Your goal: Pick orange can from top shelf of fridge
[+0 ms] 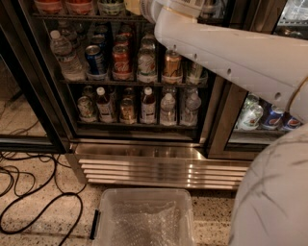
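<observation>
The gripper [143, 6] is hanging at the top edge of view, at the far end of the white arm [231, 53], inside the fridge [144, 163]. It is mostly cut off, so I cannot tell if it is open or closed. I cannot make out the orange can [133, 6] on the top shelf [86, 18]. A clear bin [144, 211] is standing on the near floor.

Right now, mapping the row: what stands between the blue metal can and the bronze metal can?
Camera view: a red cola can and a pale drink. The gripper is mostly out of frame, above.
</observation>
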